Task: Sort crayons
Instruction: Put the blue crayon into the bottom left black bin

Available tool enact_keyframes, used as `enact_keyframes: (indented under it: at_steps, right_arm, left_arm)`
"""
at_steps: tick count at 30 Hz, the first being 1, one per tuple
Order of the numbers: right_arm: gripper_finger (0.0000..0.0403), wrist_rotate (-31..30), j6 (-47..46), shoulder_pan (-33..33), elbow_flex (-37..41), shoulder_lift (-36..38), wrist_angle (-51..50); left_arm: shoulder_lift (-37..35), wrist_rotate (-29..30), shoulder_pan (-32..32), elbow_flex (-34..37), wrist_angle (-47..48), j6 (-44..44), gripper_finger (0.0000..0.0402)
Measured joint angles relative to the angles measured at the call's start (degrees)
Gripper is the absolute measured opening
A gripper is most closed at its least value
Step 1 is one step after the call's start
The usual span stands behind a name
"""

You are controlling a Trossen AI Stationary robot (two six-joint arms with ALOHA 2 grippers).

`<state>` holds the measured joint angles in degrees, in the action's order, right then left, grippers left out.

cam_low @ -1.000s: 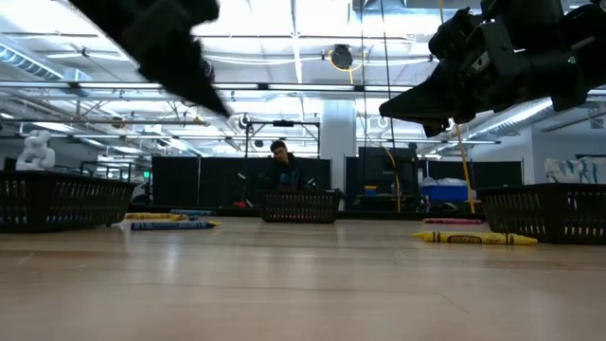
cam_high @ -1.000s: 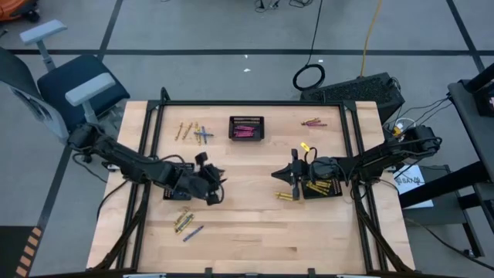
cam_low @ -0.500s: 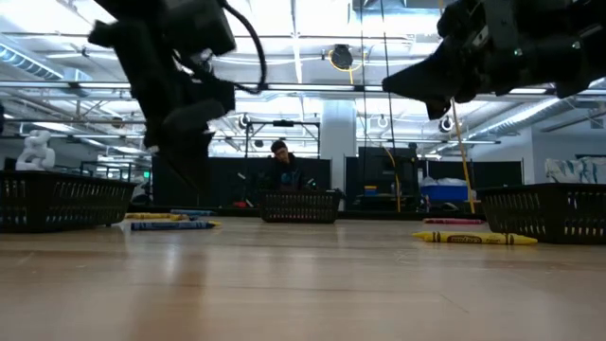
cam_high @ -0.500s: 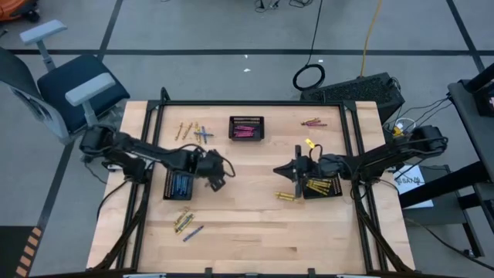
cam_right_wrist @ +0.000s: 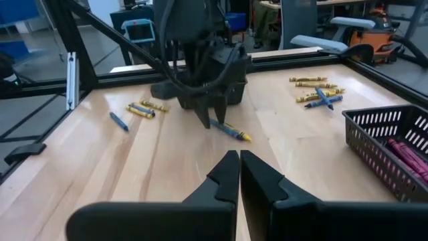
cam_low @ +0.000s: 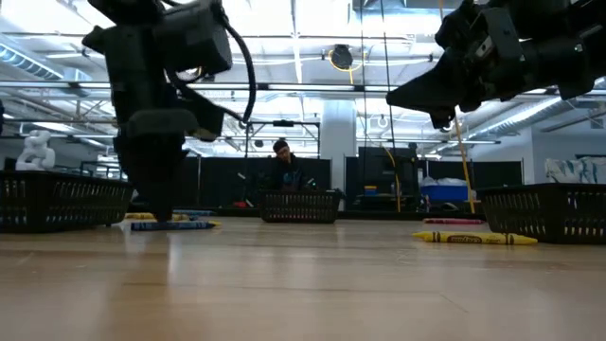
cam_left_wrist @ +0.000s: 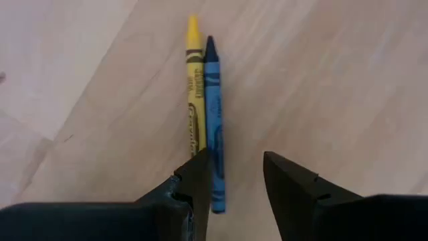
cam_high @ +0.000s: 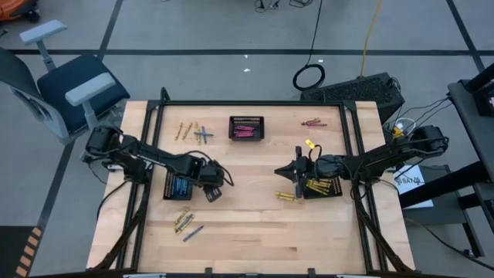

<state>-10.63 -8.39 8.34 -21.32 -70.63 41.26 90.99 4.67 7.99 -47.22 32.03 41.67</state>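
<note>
High view: left gripper point(cam_high: 214, 192) beside the left basket point(cam_high: 179, 186); right gripper point(cam_high: 281, 172) waits mid-table.

Left wrist: fingers spread, empty, over blue crayon point(cam_left_wrist: 215, 120) touching yellow crayon point(cam_left_wrist: 194, 94).

Right wrist: fingers closed, empty.

We judge: pick pending; descend, isolate blue.

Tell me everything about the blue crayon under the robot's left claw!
The blue crayon is a thin stick in a blue paper wrapper with dark print and a pointed tip. It lies flat on the pale wooden table, side by side with a yellow crayon, apparently touching it. The left gripper hangs open just above it, one finger over the yellow one's lower end, not yet closed on it.
</note>
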Motion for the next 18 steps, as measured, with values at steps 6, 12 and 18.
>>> enact_keyframes:
  at_steps: [6, 12, 18]
  right_arm:
    - [0.0, 0.0, 0.1, 0.0, 0.0, 0.0, 0.5]
    - [0.0, 0.0, 0.1, 0.0, 0.0, 0.0, 0.5]
    - [0.0, 0.1, 0.1, 0.0, 0.0, 0.0, 0.3]
  left_arm:
    - [1.6, 0.6, -1.2, 0.0, -0.1, 0.0, 0.0135]
    - [0.8, 1.2, -0.6, 0.0, -0.9, -0.1, 0.0135]
    - [1.6, 1.8, -0.2, 0.5, -0.7, -0.5, 0.0113]
